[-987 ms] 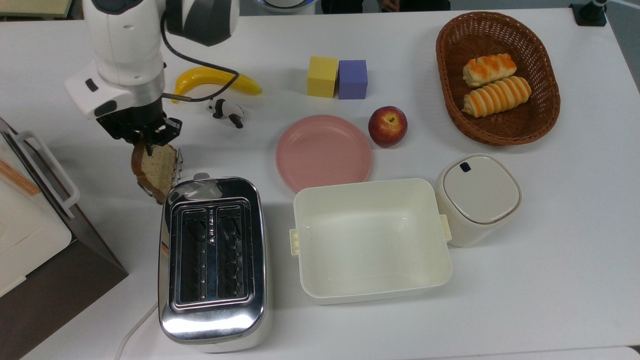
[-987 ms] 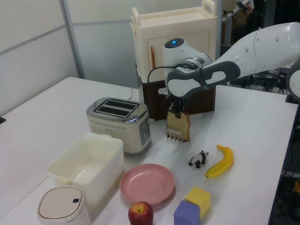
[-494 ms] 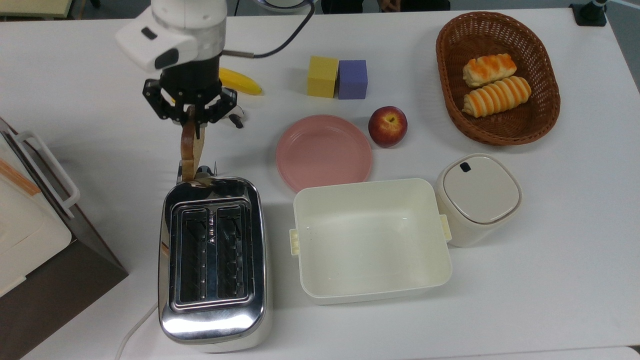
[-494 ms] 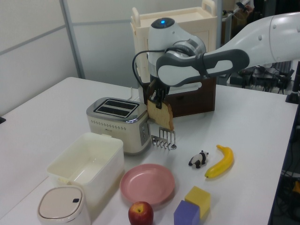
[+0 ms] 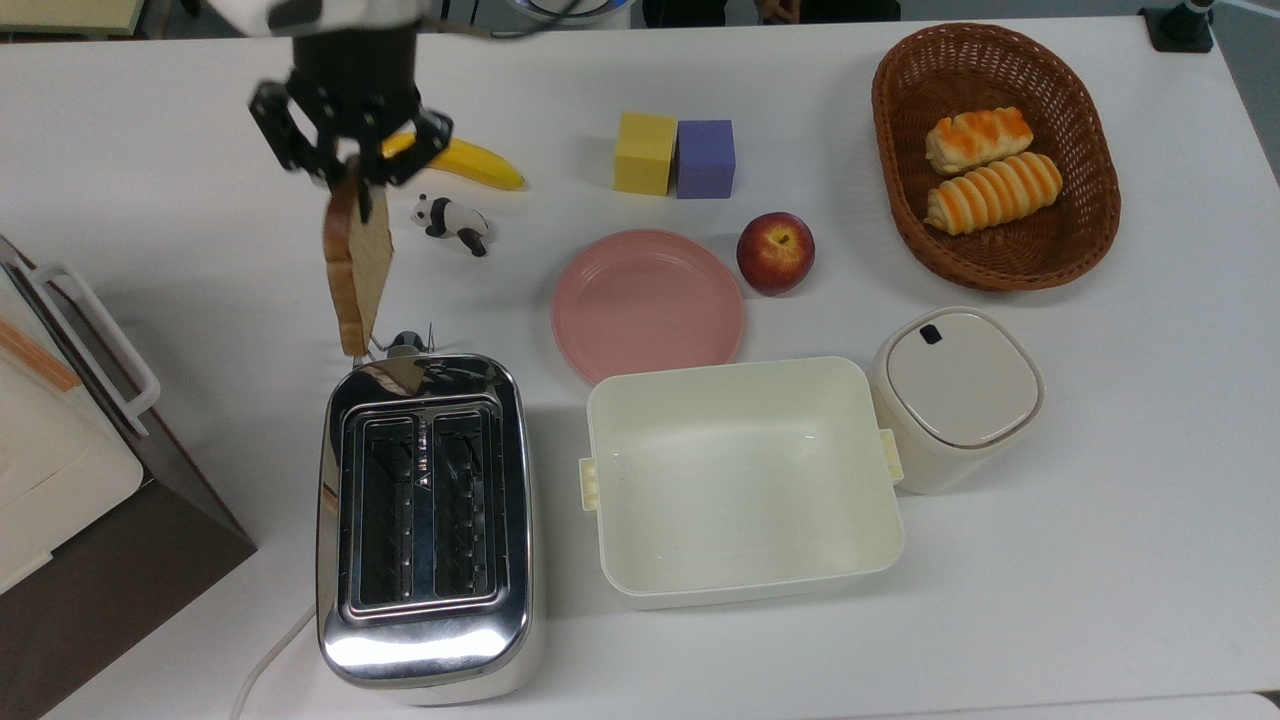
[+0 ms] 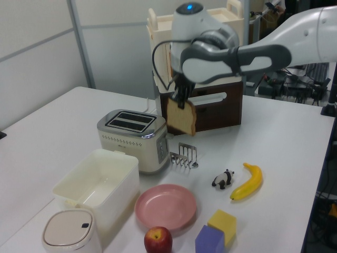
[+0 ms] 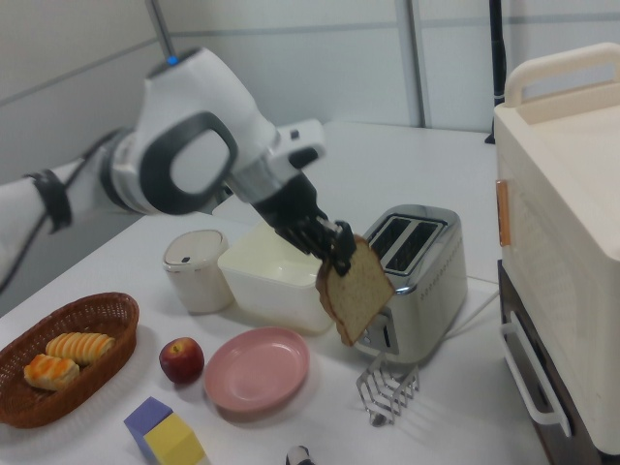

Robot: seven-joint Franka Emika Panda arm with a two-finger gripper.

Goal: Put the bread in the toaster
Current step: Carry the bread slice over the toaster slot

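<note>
Table point(image 5: 1100, 560) white, gripper point(image 5: 352, 180) clamping bread point(image 5: 356, 268), toaster point(image 5: 425, 520) below

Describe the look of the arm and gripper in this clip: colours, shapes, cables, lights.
The arm has glossy white rounded shells with dark grey joint bands. A blue light glows on top of one joint, and a black cable loops down beside the wrist. The gripper is black, with an angular open-frame body and two slim fingers.

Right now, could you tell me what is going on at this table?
The arm's gripper is shut on a bread slice, which hangs in the air above a small wire rack, beside the toaster. Both toaster slots are empty, so the bread is not in yet.
</note>
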